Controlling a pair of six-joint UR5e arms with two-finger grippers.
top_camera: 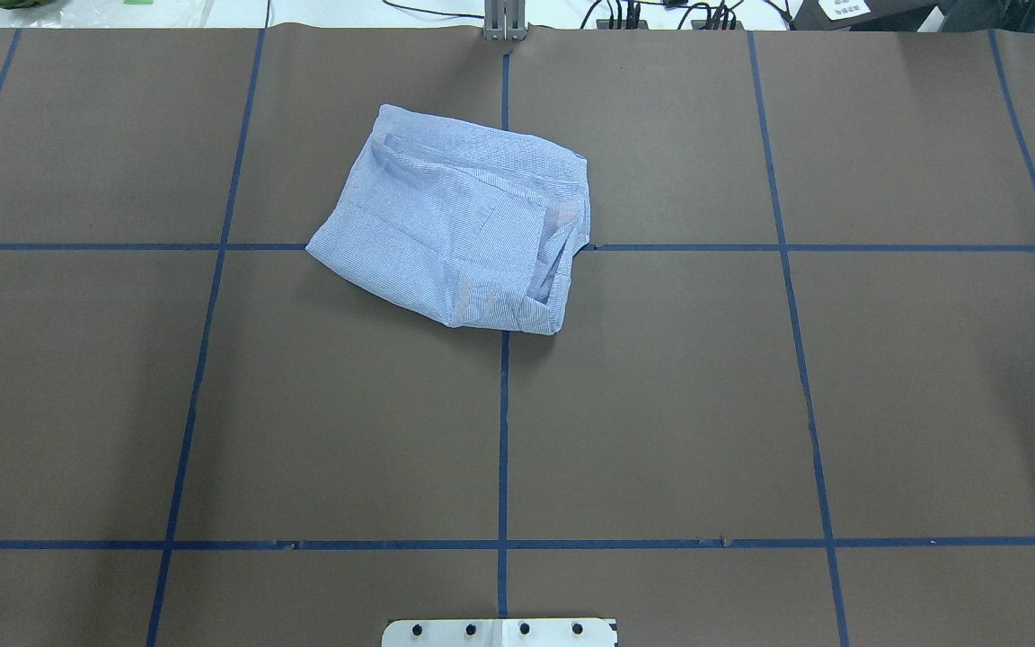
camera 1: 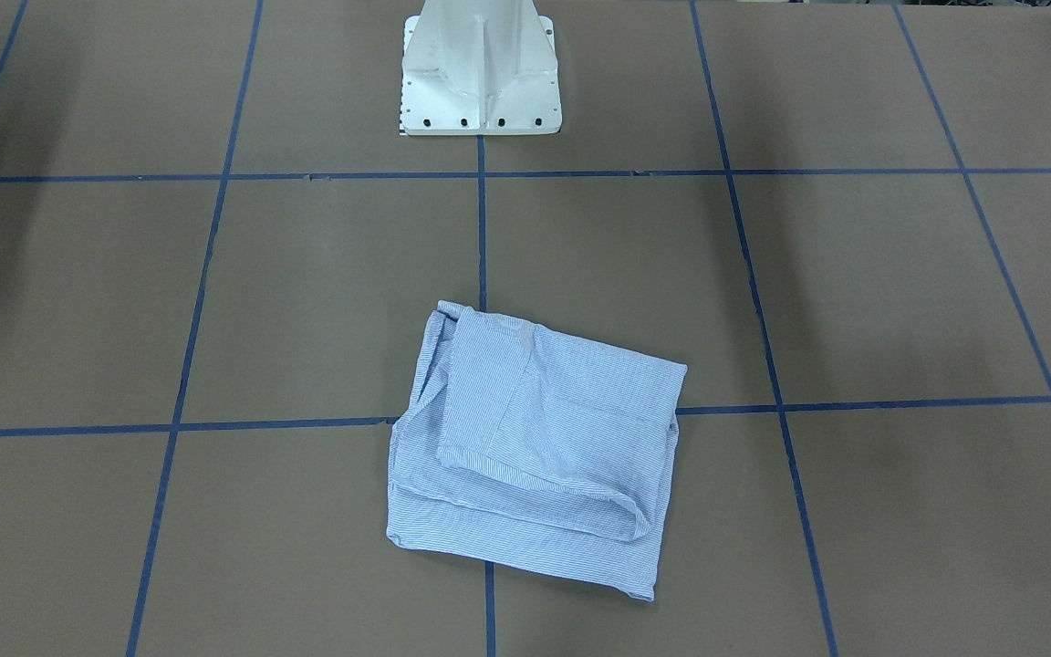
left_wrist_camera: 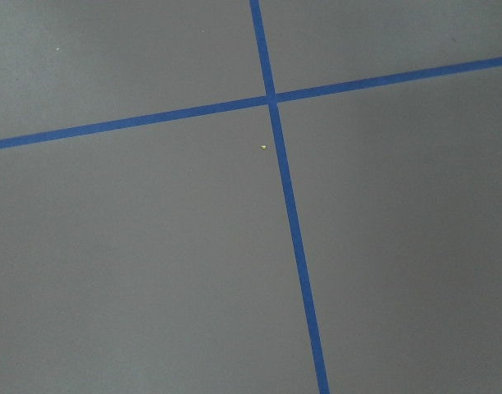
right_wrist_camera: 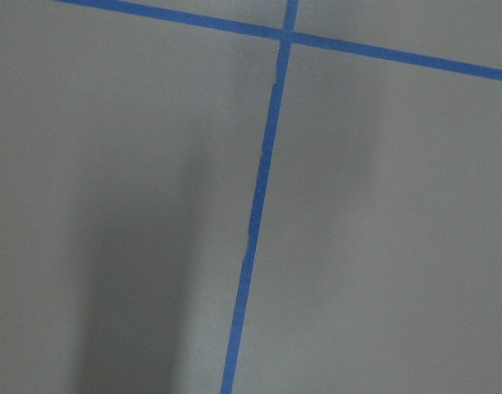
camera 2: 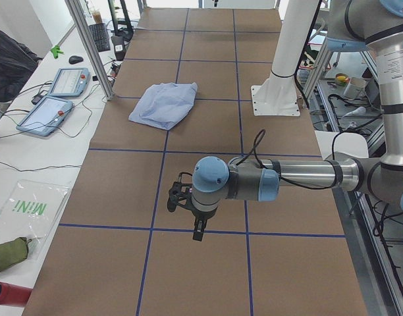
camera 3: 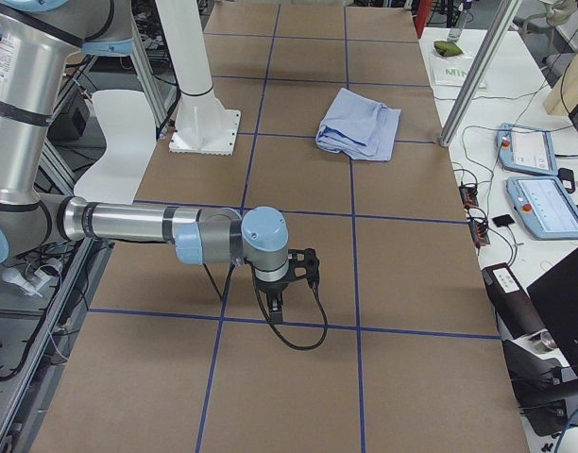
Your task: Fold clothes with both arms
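Note:
The clothes are one light blue striped shirt, lying folded into a rough rectangle on the brown table, on the side far from the robot's base. It also shows in both side views. Neither gripper touches it. My left gripper hangs over bare table far from the shirt, toward the table's left end. My right gripper hangs likewise toward the right end. From these side views I cannot tell whether either is open or shut. Both wrist views show only table and blue tape.
Blue tape lines divide the brown table into a grid. The white pedestal base stands at the robot's edge. Control tablets and cables lie on the white bench beyond the far edge, beside an aluminium post.

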